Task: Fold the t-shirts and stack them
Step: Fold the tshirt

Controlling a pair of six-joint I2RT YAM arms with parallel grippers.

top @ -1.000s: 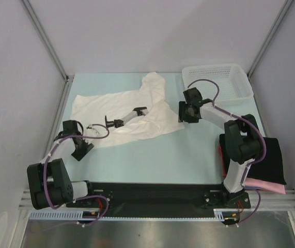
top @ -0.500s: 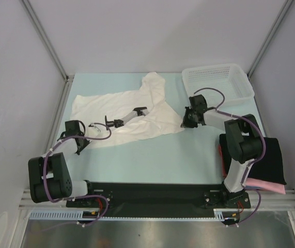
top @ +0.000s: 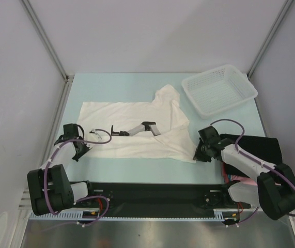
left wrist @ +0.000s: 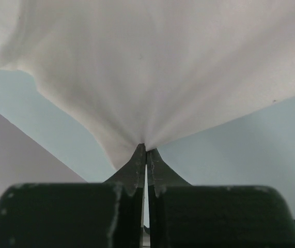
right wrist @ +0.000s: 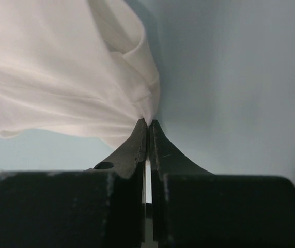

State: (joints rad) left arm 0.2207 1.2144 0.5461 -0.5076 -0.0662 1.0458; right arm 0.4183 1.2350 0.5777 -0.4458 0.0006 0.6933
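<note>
White cloth is pinched between the closed fingertips of the left gripper (left wrist: 145, 150). From there the white t-shirt (left wrist: 152, 67) fans out in folds, and its far part is cut off by the frame. In the right wrist view the right gripper (right wrist: 148, 123) is likewise shut on a bunched edge of the same shirt.

From above, both arms are seen bent low over the pale blue table (top: 137, 168), the left gripper at the shirt's near left corner and the right gripper at its near right corner. The shirt is spread flat between them. A small grey and black mark (top: 137, 128) is seen on it; what it is cannot be made out.

The black t-shirt (top: 263, 150) is partly covered by the right arm. Only a strip of the pink t-shirt (top: 238, 180) is seen beneath it. In the white mesh basket (top: 193, 99), at the far right, only its own mesh floor is seen.
</note>
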